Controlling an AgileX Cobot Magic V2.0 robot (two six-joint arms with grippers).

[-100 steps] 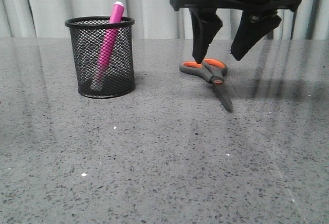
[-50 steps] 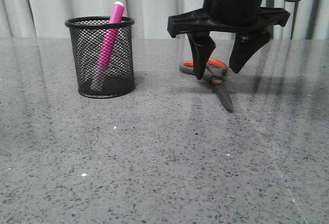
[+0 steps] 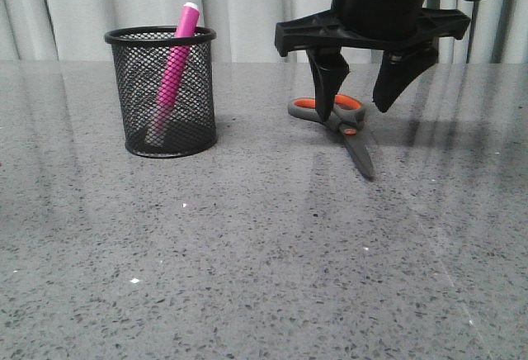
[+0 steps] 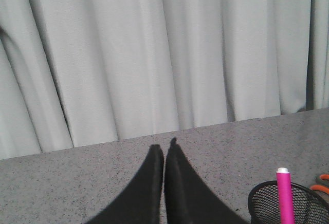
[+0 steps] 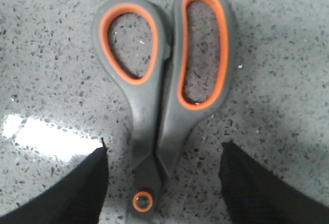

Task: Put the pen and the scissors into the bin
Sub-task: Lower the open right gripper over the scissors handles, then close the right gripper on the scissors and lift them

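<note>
The magenta pen stands tilted inside the black mesh bin at the left; both show in the left wrist view, pen in bin. The dark grey scissors with orange-lined loops lie flat on the table, blades toward the front. My right gripper is open and hangs just over their handles, one finger on each side. In the right wrist view the scissors lie between my open fingers, clear of both. My left gripper is shut and empty, out of the front view.
The grey speckled table runs across the front view. A pale pleated curtain hangs behind it. The right arm's dark body stands over the scissors at the back right.
My right gripper has come down over the scissors' handles, then shifted very slightly right. The scissors, pen and bin have not moved.
</note>
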